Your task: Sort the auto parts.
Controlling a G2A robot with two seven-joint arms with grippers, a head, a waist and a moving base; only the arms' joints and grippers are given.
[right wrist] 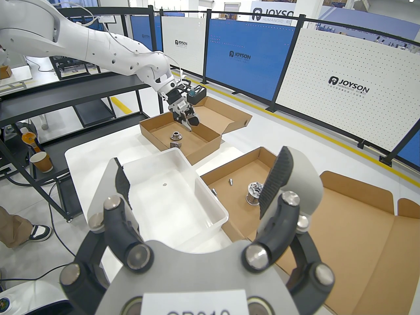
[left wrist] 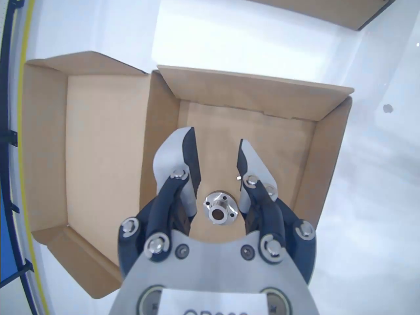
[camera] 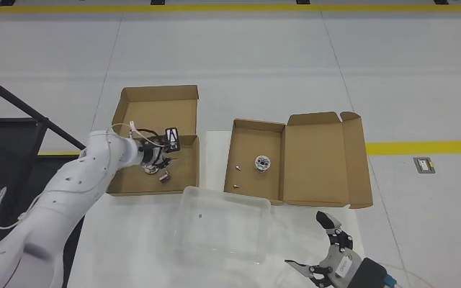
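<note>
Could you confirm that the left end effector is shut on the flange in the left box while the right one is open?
Not quite: the left end effector is open, not shut on the flange, which lies free on the floor of the left box, as the left wrist view shows. The right end effector is indeed open.

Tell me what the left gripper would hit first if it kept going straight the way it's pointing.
Probably the left gripper meets the other open brown cardboard box, to the right, after passing over the left box; depth is unclear.
</note>
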